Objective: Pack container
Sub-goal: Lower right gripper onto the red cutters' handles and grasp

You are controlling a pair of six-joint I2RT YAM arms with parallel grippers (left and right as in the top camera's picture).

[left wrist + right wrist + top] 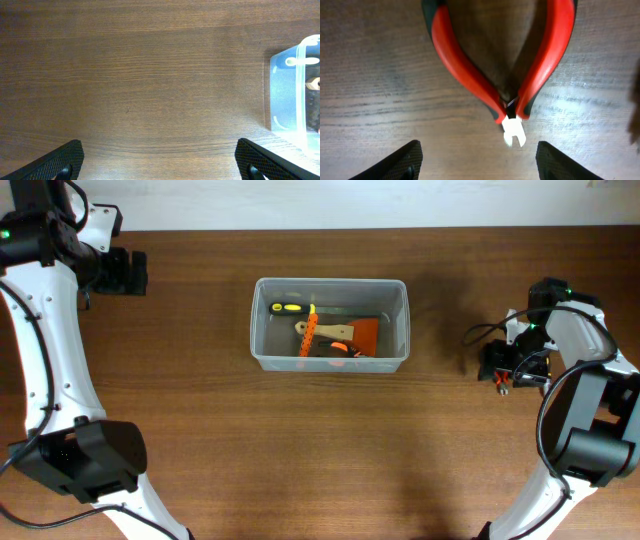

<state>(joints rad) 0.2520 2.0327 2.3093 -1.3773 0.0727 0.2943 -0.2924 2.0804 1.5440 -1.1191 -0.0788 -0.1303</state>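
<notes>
The clear plastic container (262,350) stands at mid-table and holds a yellow-handled screwdriver (288,308), an orange tool (308,335) and other orange pieces. Its corner shows in the left wrist view (287,90). My left gripper (135,272) is open and empty over bare wood (157,162), well to the left of the container. My right gripper (497,367) is open at the right side, low over red-handled pliers (465,65) that lie flat on the table. The pliers' metal jaws (514,134) point between my open fingers (477,162), not touching them.
The wooden table (330,450) runs wide around the container. Cables hang by the right arm (480,332). The arm bases stand at the front left (85,460) and front right (590,445).
</notes>
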